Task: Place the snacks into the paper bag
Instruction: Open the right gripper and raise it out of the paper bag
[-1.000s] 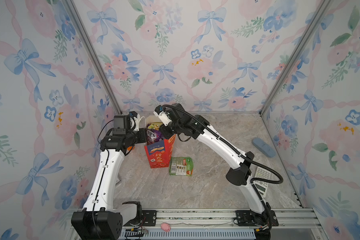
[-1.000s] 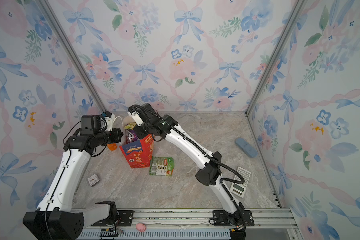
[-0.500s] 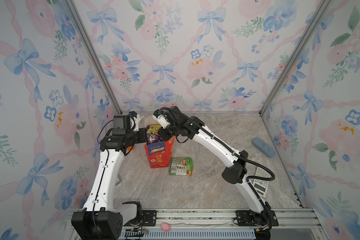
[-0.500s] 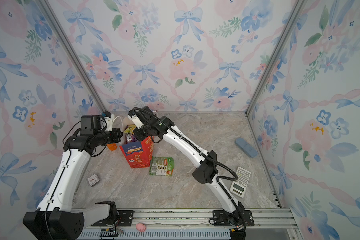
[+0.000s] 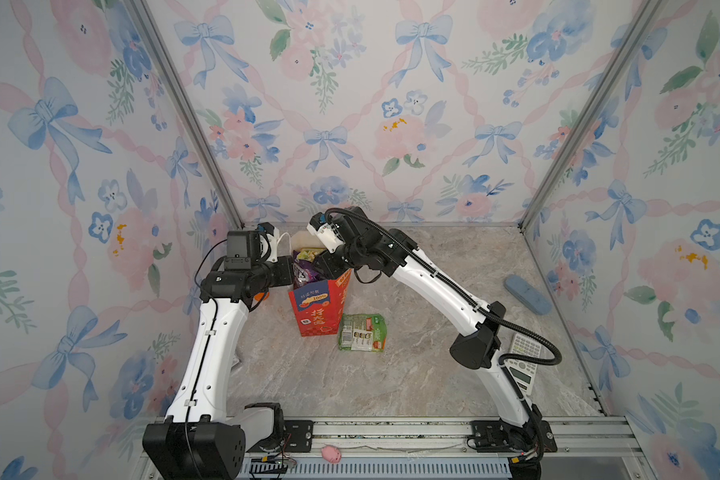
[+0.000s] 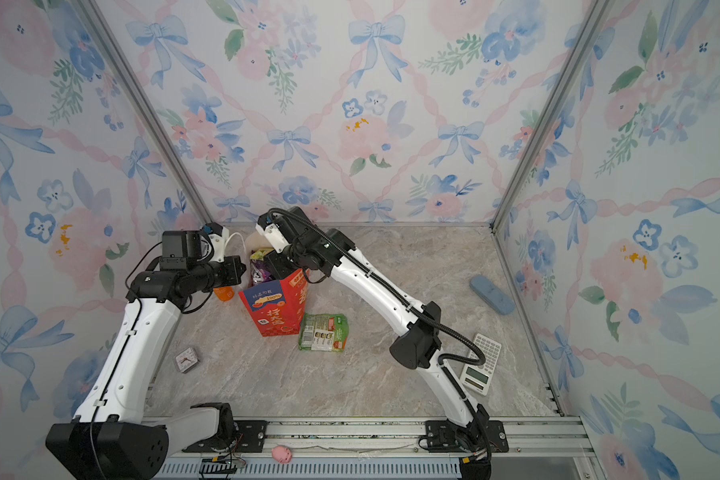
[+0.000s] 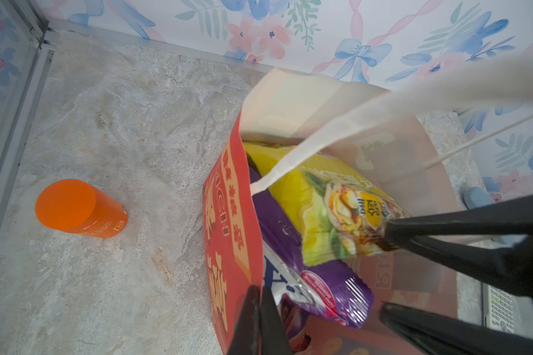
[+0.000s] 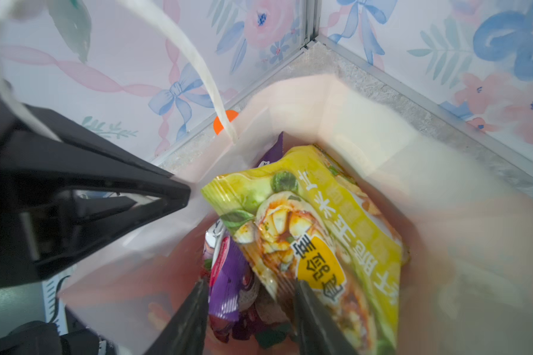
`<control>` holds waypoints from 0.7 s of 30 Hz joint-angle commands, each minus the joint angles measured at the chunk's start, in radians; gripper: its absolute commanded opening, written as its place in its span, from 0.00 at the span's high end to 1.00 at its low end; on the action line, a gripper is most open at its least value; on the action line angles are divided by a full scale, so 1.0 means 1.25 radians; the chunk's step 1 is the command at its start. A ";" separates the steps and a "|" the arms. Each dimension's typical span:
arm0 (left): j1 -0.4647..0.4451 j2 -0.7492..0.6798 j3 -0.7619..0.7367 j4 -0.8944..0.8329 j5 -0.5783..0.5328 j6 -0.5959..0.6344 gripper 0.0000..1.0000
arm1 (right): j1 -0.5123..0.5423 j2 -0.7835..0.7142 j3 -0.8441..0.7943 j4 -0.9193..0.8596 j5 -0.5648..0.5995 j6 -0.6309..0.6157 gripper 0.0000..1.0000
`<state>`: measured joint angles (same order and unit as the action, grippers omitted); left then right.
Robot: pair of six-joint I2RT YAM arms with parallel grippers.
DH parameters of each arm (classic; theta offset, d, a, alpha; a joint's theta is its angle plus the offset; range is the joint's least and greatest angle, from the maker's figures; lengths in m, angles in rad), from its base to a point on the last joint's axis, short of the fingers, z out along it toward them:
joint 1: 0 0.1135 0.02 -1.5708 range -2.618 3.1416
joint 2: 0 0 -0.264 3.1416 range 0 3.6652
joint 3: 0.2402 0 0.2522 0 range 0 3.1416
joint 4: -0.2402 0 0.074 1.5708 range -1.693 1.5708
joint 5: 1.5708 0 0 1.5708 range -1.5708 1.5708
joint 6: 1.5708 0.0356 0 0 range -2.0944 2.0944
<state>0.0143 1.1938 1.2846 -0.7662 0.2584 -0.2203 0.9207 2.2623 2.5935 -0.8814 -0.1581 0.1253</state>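
The red paper bag [image 5: 316, 307] [image 6: 275, 309] stands upright at the back left of the table. My left gripper [image 7: 258, 295] is shut on the bag's red side wall [image 7: 228, 215] at the rim. My right gripper [image 8: 251, 285] [image 7: 388, 273] is open inside the bag's mouth. A yellow snack packet [image 8: 336, 221] [image 7: 314, 196] lies loose on top, its corner against one right finger. A purple packet [image 8: 228, 276] [image 7: 290, 239] lies under it. A green packet [image 5: 362, 332] [image 6: 324, 332] lies flat on the table beside the bag.
An orange bottle [image 7: 74, 209] [image 6: 224, 293] stands left of the bag. A white calculator [image 5: 522, 361] and a blue case [image 5: 528, 294] lie at the right. A small square clock [image 6: 186, 359] sits by the left arm. The bag's white handles [image 7: 320, 135] cross the wrist views.
My right gripper has opened and let the yellow packet go in the bag. The left gripper has kept its hold on the bag's wall.
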 commanded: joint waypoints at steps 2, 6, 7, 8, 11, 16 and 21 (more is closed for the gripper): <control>0.002 -0.018 0.006 0.010 0.012 0.012 1.00 | -0.011 -0.119 -0.040 0.088 -0.024 0.023 0.49; 0.002 -0.020 0.003 0.012 0.012 0.011 1.00 | -0.014 -0.186 -0.121 0.127 -0.028 0.032 0.47; 0.002 -0.019 0.003 0.011 0.013 0.011 1.00 | -0.017 -0.204 -0.158 0.139 -0.021 0.033 0.47; 0.002 -0.019 0.003 0.010 0.013 0.011 1.00 | -0.019 -0.225 -0.192 0.151 -0.016 0.034 0.47; 0.003 -0.019 0.005 0.010 0.013 0.011 1.00 | -0.033 -0.270 -0.287 0.177 0.001 0.043 0.48; 0.002 -0.024 0.002 0.011 0.013 0.011 1.00 | -0.036 -0.294 -0.344 0.153 0.051 0.038 0.58; 0.002 -0.020 0.002 0.011 0.015 0.008 1.00 | -0.033 -0.294 -0.368 0.165 0.101 0.028 0.62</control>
<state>0.0143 1.1938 1.2846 -0.7662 0.2584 -0.2203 0.8822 1.9102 2.1315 -0.6918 -0.0837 0.1692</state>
